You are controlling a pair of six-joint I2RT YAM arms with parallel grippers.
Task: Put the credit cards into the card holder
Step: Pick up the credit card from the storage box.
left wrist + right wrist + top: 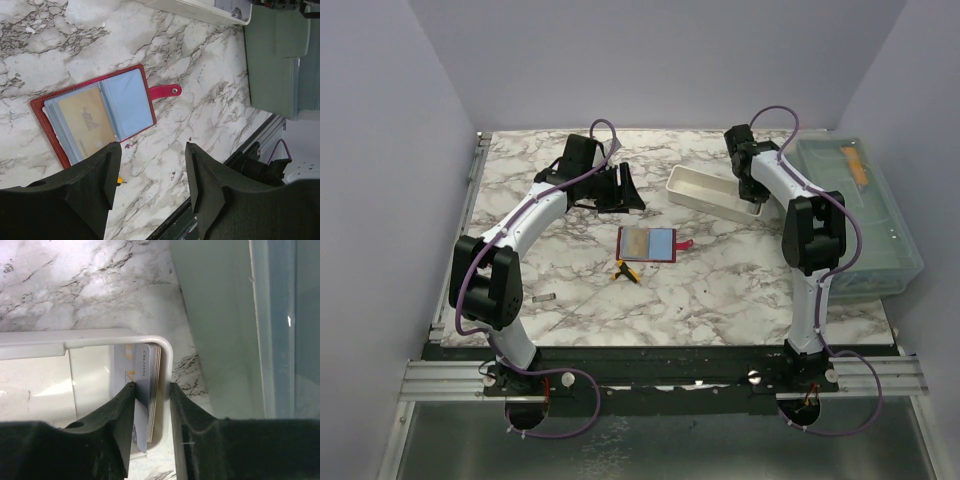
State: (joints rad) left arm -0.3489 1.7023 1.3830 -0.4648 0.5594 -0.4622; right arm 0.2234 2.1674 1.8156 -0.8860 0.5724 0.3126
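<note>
The credit cards (145,365) stand on edge at the white tray's (90,337) end, my right gripper (151,386) narrowed astride them, grip I cannot confirm, while my left gripper (152,145) hangs wide and empty near the open red card holder (95,117).

The card holder (95,120) lies unfolded and flat on the marble bench just beyond the fingertips of the left hand (152,145). It is a red wallet with a blue-grey slotted lining turned up, a tan-gold card (89,122) tucked in one page and its red snap strap (165,92) sticking out from the other. The remaining credit cards (147,390), pale blue-grey, stand on edge as a thin stack between the fingers of the right hand (151,386), pressed into a corner of the white tray (167,347).
</note>
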